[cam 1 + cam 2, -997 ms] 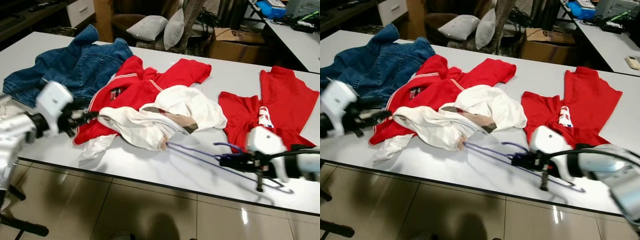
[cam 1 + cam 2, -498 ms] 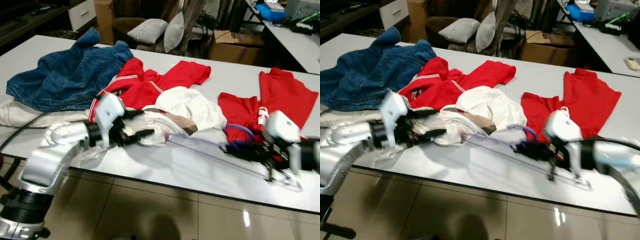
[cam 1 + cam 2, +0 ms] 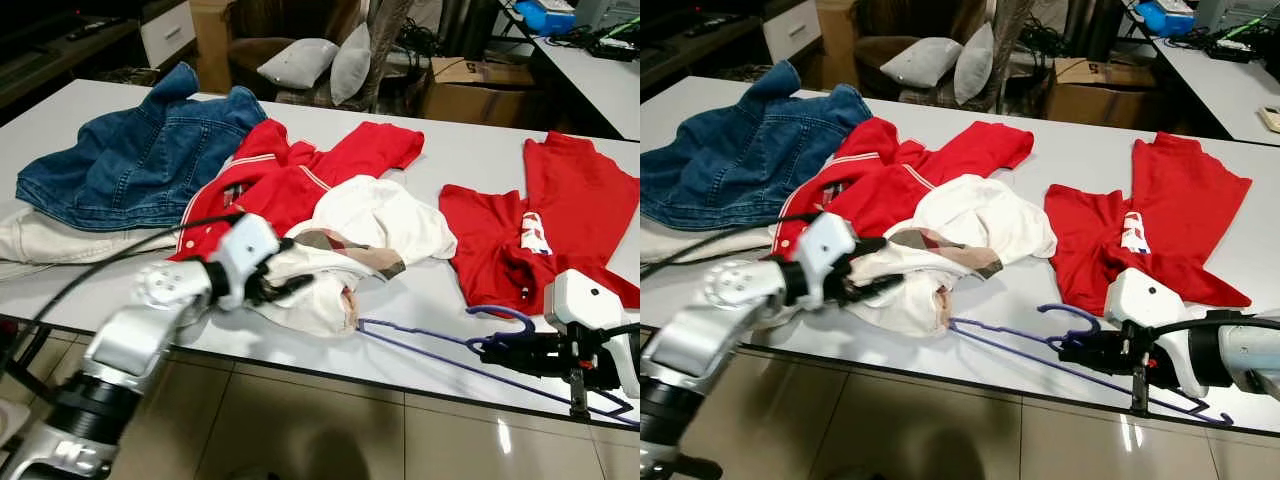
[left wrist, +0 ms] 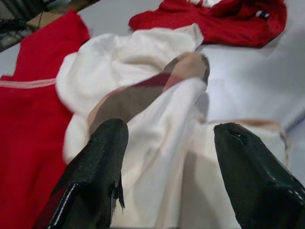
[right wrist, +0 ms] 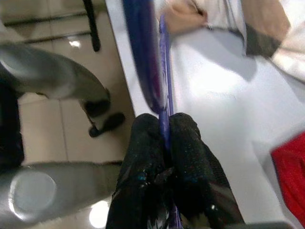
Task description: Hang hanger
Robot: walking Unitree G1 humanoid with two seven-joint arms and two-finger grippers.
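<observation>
Pinching the thin purple wire hanger (image 3: 440,352) near its hook, the right gripper (image 3: 487,347) has its two black fingers clamped tight together on the wire, close to the front edge of the white table (image 3: 470,170). The hanger is held tilted along that edge, its far tip touching the rumpled white garment with a checked tan collar (image 3: 350,240) heaped in the middle of the table. On the other side of that heap the left gripper (image 3: 285,287) rests against the cloth with its fingers spread apart, one on either side of a fold, not yet closed on it. Behind the white garment a red jacket with white trim (image 3: 290,175) is spread out, with a blue denim jacket (image 3: 140,160) beside it. Red shorts (image 3: 540,225) lie flat just behind the right gripper.
</observation>
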